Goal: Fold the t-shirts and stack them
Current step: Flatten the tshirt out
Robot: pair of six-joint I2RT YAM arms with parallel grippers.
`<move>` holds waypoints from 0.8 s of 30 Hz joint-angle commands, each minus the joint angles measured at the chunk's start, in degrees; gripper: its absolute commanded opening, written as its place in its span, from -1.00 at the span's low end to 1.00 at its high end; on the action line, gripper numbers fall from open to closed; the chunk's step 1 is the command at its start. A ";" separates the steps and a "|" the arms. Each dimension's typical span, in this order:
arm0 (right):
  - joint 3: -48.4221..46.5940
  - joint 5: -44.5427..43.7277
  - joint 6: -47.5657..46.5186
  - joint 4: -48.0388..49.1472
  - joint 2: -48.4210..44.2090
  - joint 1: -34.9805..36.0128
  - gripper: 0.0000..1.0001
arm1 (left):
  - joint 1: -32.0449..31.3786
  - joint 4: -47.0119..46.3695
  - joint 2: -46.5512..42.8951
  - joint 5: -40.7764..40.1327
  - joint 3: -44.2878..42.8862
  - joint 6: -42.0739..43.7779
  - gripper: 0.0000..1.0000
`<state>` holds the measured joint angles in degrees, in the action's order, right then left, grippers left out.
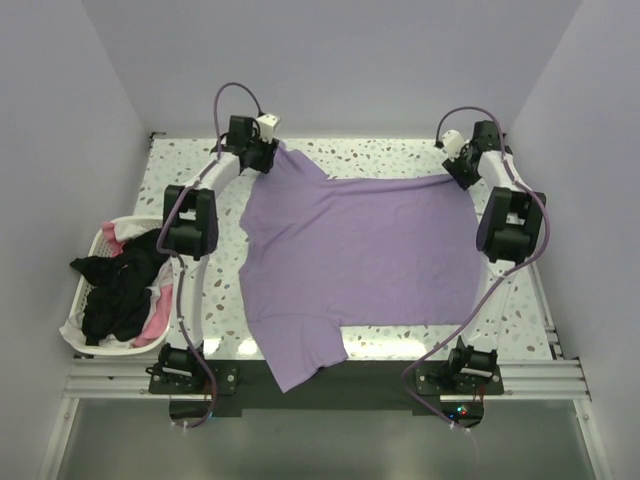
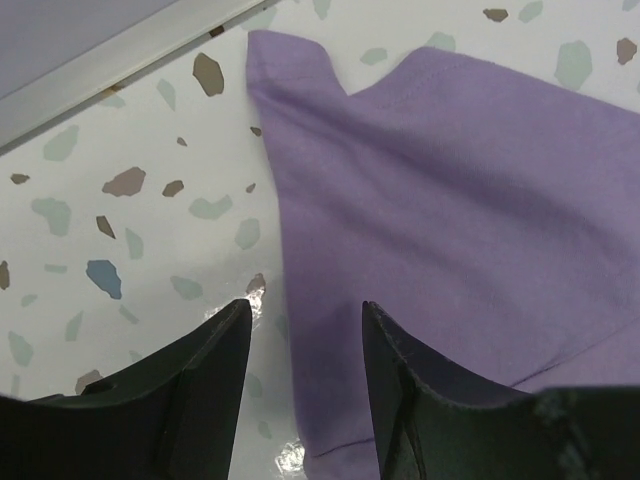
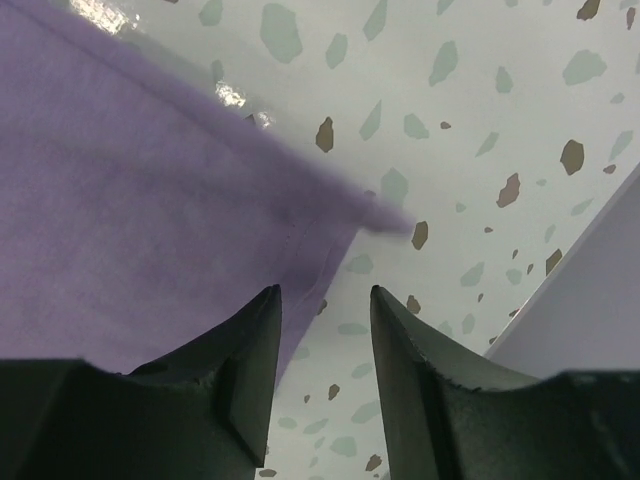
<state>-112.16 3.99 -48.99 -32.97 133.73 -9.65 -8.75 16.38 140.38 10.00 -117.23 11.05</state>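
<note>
A lilac-purple t-shirt (image 1: pixel 360 260) lies spread flat across the speckled table, one sleeve hanging over the near edge. My left gripper (image 1: pixel 268 152) hovers over its far left corner, jaws open, the shirt's edge (image 2: pixel 300 250) lying below the gap and nothing pinched. My right gripper (image 1: pixel 462 172) is over the far right corner, jaws open above the hem (image 3: pixel 320 250), which is raised off the table. Black, pink and white t-shirts (image 1: pixel 125 285) are heaped in the basket at the left.
A white plastic laundry basket (image 1: pixel 74 325) stands at the table's left edge. The table's far rim (image 2: pixel 110 60) and the pale enclosure walls (image 3: pixel 590 320) lie close behind both grippers. Bare speckled tabletop (image 1: pixel 520 310) shows right of the shirt.
</note>
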 commanded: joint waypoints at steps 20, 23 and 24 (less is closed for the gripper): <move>-14.66 2.42 1.27 -4.56 7.15 1.74 -0.08 | 0.32 0.41 1.13 0.90 -2.39 -2.17 0.09; -16.33 2.69 2.32 -4.03 8.91 1.74 -0.07 | 0.32 0.41 0.78 1.07 -2.21 -2.26 0.09; -16.60 2.78 3.19 -3.68 9.35 1.74 -0.07 | 0.32 0.32 0.69 1.07 -1.87 -2.35 0.09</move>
<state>-125.60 5.50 -47.97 -38.11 142.10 -8.12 -8.75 18.17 141.51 10.20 -117.34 9.96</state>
